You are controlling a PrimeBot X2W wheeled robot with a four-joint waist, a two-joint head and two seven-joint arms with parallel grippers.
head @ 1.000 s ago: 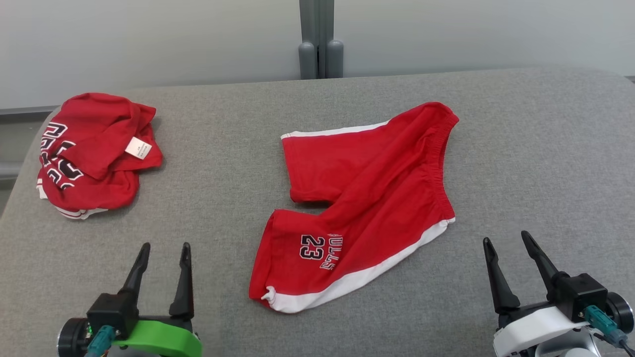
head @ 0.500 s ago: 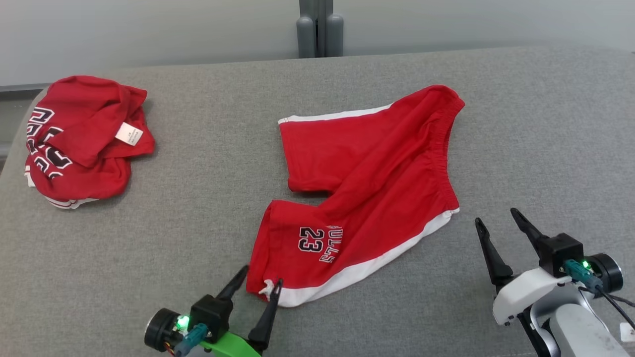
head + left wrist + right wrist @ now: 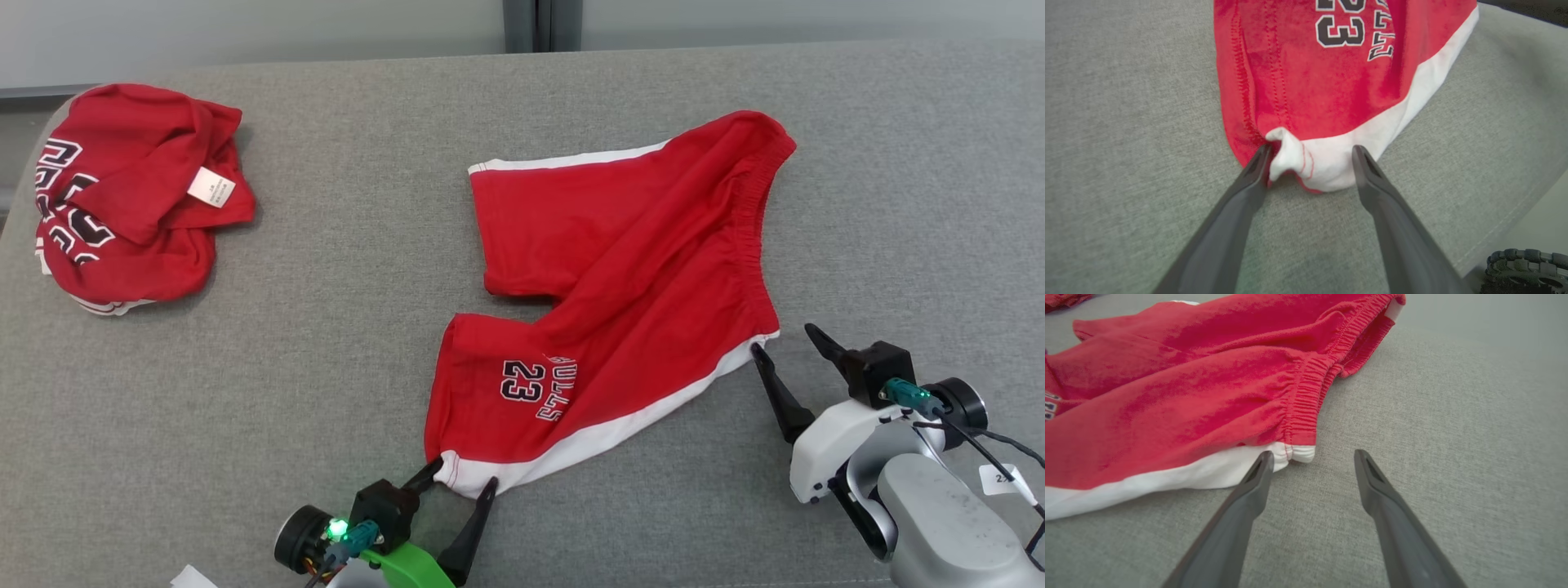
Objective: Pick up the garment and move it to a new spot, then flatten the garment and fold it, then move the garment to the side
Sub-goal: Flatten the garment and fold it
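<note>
A grey cloth-covered table takes up most of the scene, with a pale wall and a grey post behind its far edge. The red shorts lie spread near the middle of it. The waistband is toward the robot's right and the legs toward its left, with a white stripe along the near edge and a "23" print on the near leg.

The left gripper sits low at the near leg's hem corner, fingers spread wide with the bunched white corner between them. One finger looks to be touching the cloth, though contact is hard to judge. The right gripper is at the near end of the waistband, fingers also wide apart: one tip by the white corner, the other over bare table. Neither pair of fingers has closed on the cloth.

A second red garment lies crumpled at the far left of the table, well apart from the shorts, with a white label showing on top.
</note>
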